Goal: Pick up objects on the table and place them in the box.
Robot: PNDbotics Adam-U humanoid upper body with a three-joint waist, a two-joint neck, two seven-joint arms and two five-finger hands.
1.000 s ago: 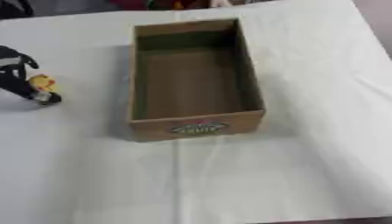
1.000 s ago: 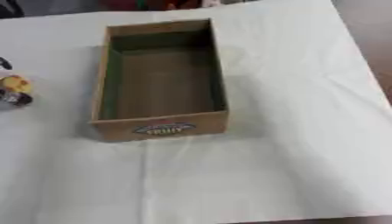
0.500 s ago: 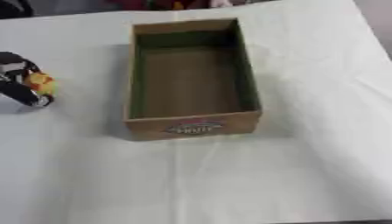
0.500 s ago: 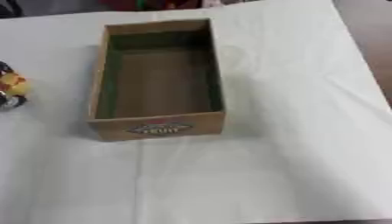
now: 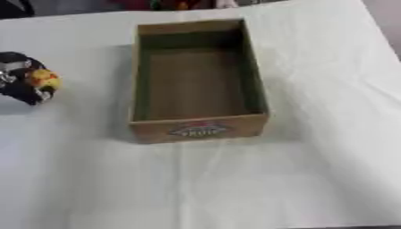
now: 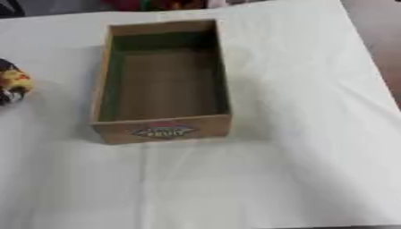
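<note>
The white cloth-covered table [image 5: 313, 134] fills nearly the whole view, creased in soft folds, with its far edge running along twelve o'clock and a strip of darker floor showing at the two o'clock corner.

On it, slightly toward eleven o'clock from the centre, stands the cardboard box [image 5: 197, 129], roughly square. It is open at the top, its inner walls look greenish and its floor brown, and nothing shows inside it. The outer wall facing six o'clock carries an oval printed label [image 5: 199, 129] whose wording is too blurred to read.

At nine o'clock from the box, well apart from it and at the very edge of the view, the left hand [image 5: 17, 82] comes in, black with silvery parts. Its fingers are curled round a small yellow and orange object [image 5: 43, 79], which sits against the side of the hand nearest the box; what the object is cannot be made out. Whether the hand and object touch the cloth or hang just above it cannot be told, though a faint shadow lies under them toward six o'clock.

The right hand shows in neither view
</note>
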